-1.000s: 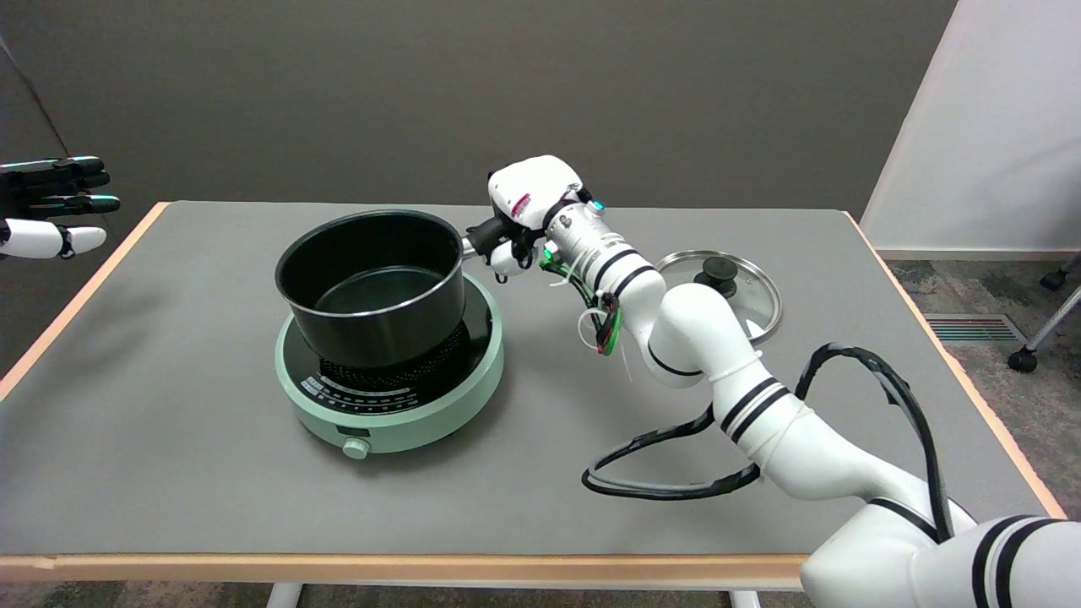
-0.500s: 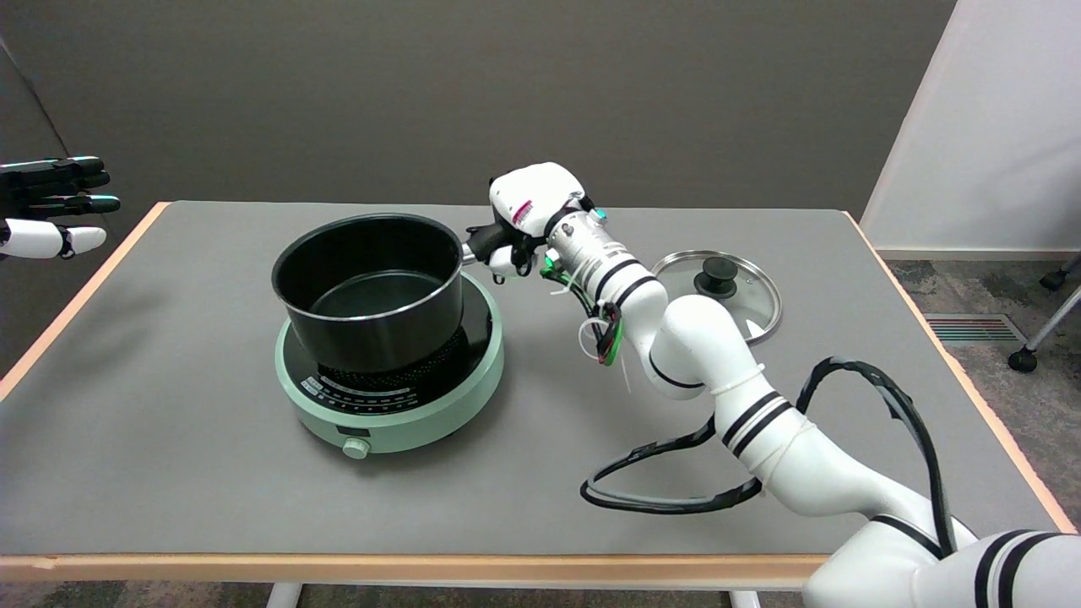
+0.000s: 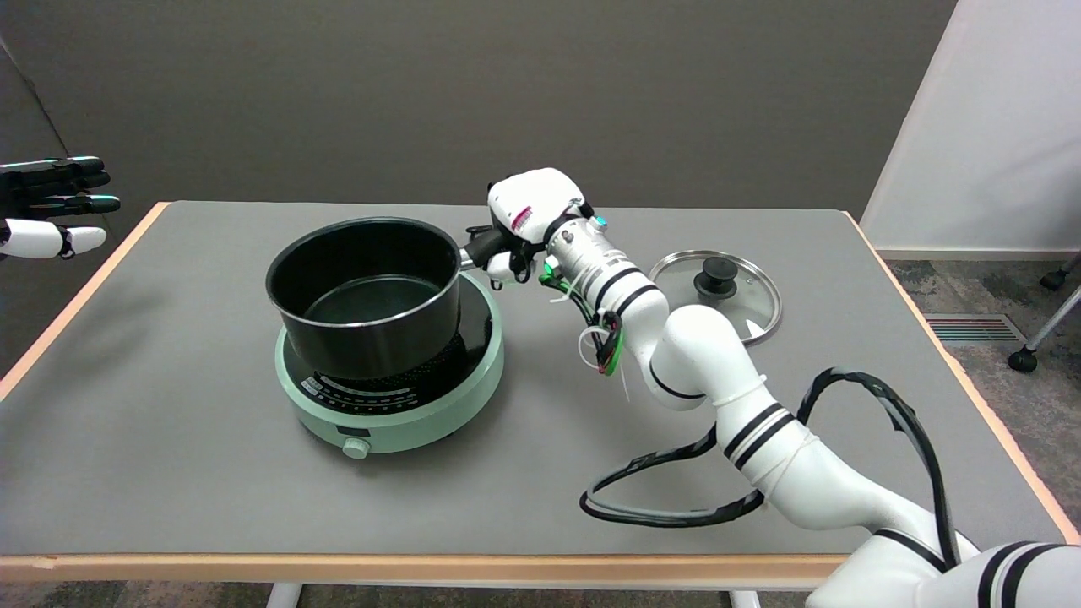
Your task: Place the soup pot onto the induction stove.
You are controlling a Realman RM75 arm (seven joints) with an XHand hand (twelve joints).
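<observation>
1. Pot (image 3: 365,295): black, empty, lid off. It sits over the green stove (image 3: 390,376), covering the left and middle of the black cooking surface; the right part of that surface shows bare beside it.
2. Contact: the pot's base looks to be at or just above the cooking surface. Whether it rests fully on the stove cannot be told from this view.
3. Right hand (image 3: 519,219): the fingers are clenched around the pot's handle, which juts from the rim toward the right. The handle is mostly hidden inside the grasp.
4. Right arm: reaches in from the lower right across the counter (image 3: 169,473), with a black cable looped under it.
5. Lid (image 3: 716,291): glass with a black knob, lying flat on the counter to the right of the arm, well apart from the stove.
6. Progress: transport appears done; the pot is over its target.
7. Remaining, as judged: settle the pot flat and roughly centred, release the handle, then withdraw the hand.
</observation>
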